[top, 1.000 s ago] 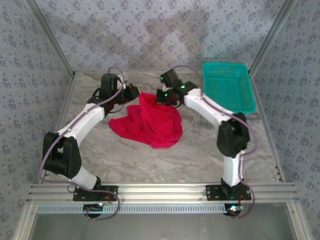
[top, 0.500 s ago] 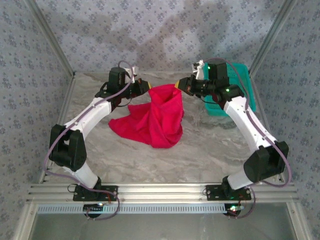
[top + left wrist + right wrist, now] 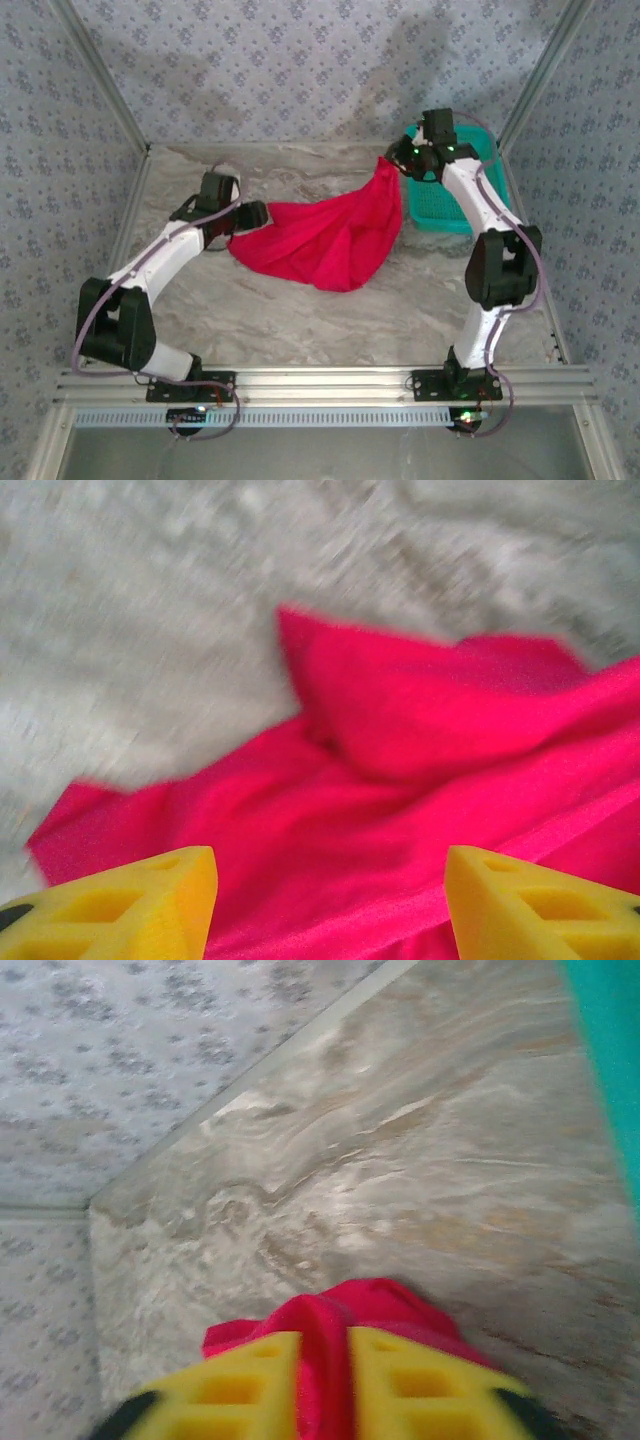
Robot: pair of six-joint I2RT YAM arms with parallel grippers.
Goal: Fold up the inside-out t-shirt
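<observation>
The bright red t-shirt (image 3: pixel 325 240) lies crumpled on the marble table, stretched from lower left up to a raised corner at the right. My right gripper (image 3: pixel 393 165) holds that corner up next to the basket; in the right wrist view its yellow fingers (image 3: pixel 250 1385) are shut on a fold of the t-shirt (image 3: pixel 340 1310). My left gripper (image 3: pixel 252 215) sits at the shirt's left edge. In the left wrist view it (image 3: pixel 330 900) stands open, its fingers (image 3: pixel 150 900) wide apart above the red cloth (image 3: pixel 400 780), gripping nothing.
A teal mesh basket (image 3: pixel 478 150) stands at the back right, partly behind the right arm, and its rim (image 3: pixel 610 1040) runs along the right edge of the right wrist view. Patterned walls enclose the table on three sides. Bare marble lies in front of the shirt.
The right gripper has carried its shirt corner right and back toward the basket, stretching the cloth out. The left gripper has opened, let go of the shirt and dropped lower and leftward.
</observation>
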